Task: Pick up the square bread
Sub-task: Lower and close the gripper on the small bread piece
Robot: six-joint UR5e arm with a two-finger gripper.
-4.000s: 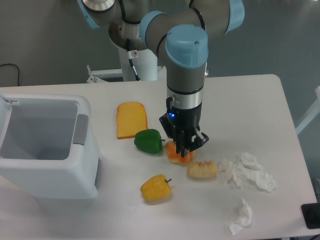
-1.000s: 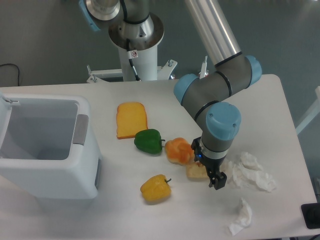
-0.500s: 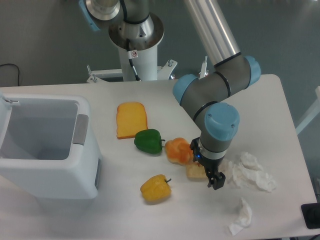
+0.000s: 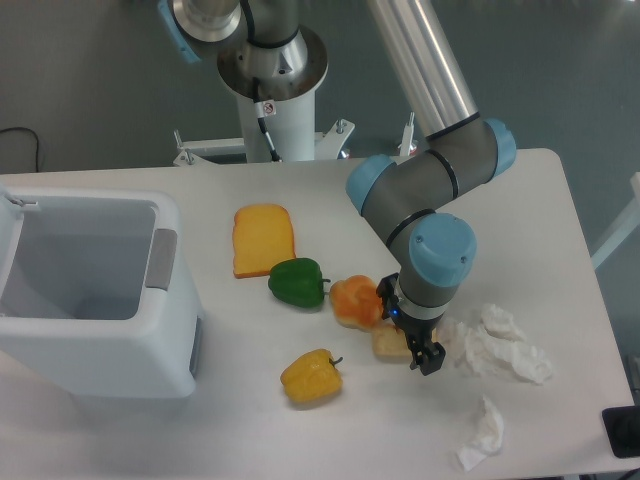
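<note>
The square bread lies on the white table just right of the round orange bun; only its pale tan left part shows, the rest is under the wrist. My gripper is down at table level over it. One dark finger stands at the bread's near right side; the other seems to be at its far side beside the bun. The jaws look open around the bread, which still rests on the table.
A green pepper and a flat orange toast slice lie left of the bun. A yellow pepper lies in front. Crumpled white tissues lie right of the gripper. A white bin stands at the left.
The gripper has moved from over the bun to the bread and come down around it. In the last second it shifted slightly left; the bread has not moved.
</note>
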